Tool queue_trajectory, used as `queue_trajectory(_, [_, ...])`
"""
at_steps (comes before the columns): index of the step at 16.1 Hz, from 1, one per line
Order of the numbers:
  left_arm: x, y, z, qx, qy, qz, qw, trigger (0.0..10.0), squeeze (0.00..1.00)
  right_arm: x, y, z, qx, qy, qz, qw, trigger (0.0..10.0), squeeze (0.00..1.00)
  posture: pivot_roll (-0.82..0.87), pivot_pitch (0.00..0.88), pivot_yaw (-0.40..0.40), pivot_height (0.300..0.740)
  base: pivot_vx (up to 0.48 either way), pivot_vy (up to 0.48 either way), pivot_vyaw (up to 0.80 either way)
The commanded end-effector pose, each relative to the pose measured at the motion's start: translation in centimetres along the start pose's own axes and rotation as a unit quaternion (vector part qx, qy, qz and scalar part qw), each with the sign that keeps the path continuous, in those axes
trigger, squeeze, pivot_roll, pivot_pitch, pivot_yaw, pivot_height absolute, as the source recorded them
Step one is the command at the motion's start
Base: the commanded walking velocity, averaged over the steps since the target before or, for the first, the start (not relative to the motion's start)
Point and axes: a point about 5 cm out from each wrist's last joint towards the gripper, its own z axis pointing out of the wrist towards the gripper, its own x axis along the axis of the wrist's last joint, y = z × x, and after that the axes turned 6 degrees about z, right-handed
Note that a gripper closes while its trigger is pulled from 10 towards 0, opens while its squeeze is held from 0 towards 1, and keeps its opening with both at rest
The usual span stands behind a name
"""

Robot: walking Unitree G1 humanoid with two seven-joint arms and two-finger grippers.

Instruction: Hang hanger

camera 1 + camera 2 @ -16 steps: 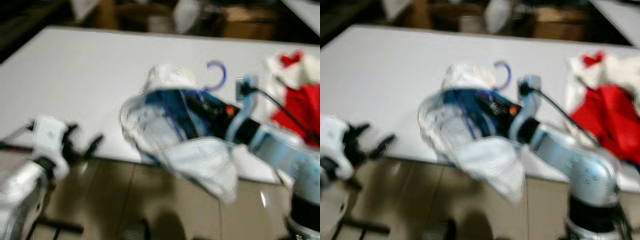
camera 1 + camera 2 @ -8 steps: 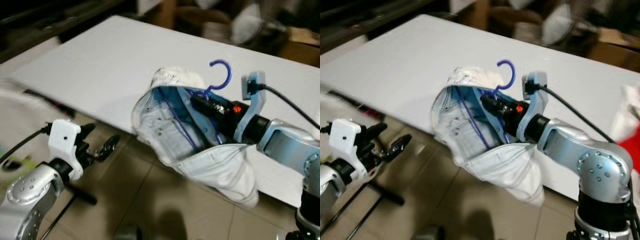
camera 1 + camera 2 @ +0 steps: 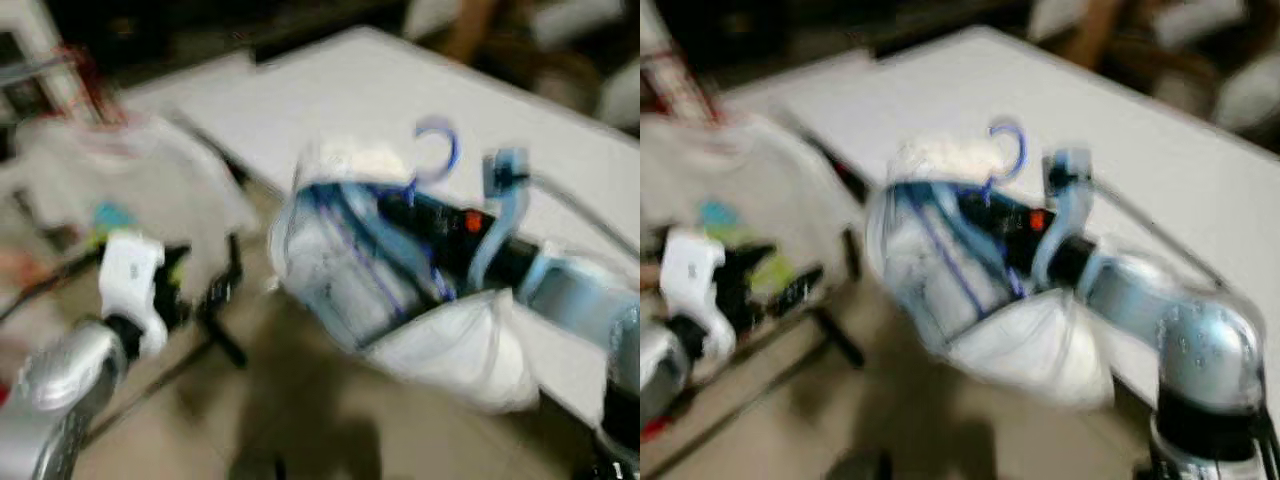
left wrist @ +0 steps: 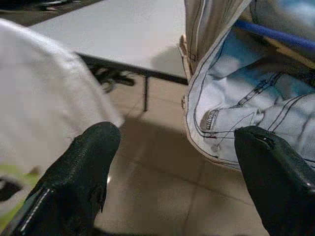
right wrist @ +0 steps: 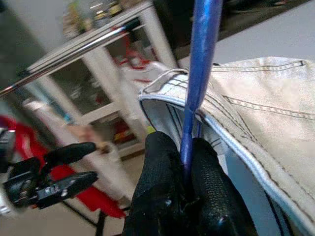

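The right pincer (image 5: 184,172) is clenched on the thin blue plastic hanger (image 5: 199,73), its two black fingers pinching the shaft just below the curved hook (image 3: 437,150). That grip low on the neck leaves the hook free and pointing upward, which is probably what is needed to drop it over a rail. A pale, light-blue denim garment (image 3: 370,280) is draped on the hanger and sags below the silver right arm, held in the air beside the edge of the white flat surface (image 3: 330,110) and above the tiled floor (image 4: 157,196).

In the right wrist view, a metal rail (image 5: 74,51) of a white clothes rack crosses ahead of the hanger; it looks like the likely target, and the hanger is still well apart from it. A white shirt with a coloured print (image 3: 130,190) already hangs on the rack at the robot's left, with something red (image 5: 98,191) low on the same stand.

The left pincer (image 4: 177,162) is released, its fingers spread wide with nothing between them; it sits low between the white shirt and the hem of the denim, near both but touching neither, seemingly kept ready to steady the garment. The head views are blurred, so finer detail of the rack cannot be told.
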Motion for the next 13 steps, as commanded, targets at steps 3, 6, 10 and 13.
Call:
queue_trajectory(3, [0.0, 0.5, 0.1, -0.014, -0.002, 0.008, 1.000, 10.0, 0.00, 0.0, -0.2, -0.7, 0.005, 0.003, -0.006, 1.000, 10.0, 0.00, -0.02, 0.051, -0.035, 0.740, 0.000, 0.000, 0.80])
queue_trajectory(6, [0.2, 0.3, 0.2, -0.016, 0.001, 0.013, 1.000, 10.0, 0.00, -0.1, 0.0, -0.9, -0.001, 0.003, -0.004, 1.000, 10.0, 0.00, -0.02, 0.040, -0.028, 0.740, 0.000, 0.000, 0.80])
queue_trajectory(10, [0.5, 0.2, 0.5, -0.013, 0.012, 0.017, 1.000, 10.0, 0.00, -0.5, 0.4, -1.0, -0.020, 0.006, -0.007, 1.000, 10.0, 0.00, -0.02, 0.037, -0.028, 0.740, 0.000, 0.000, 0.80])
queue_trajectory(13, [0.5, 0.2, 0.8, -0.008, 0.008, 0.022, 1.000, 10.0, 0.00, -2.4, 2.1, -0.8, -0.068, 0.002, -0.007, 0.998, 10.0, 0.00, -0.02, 0.041, -0.024, 0.740, 0.000, 0.000, 0.80])
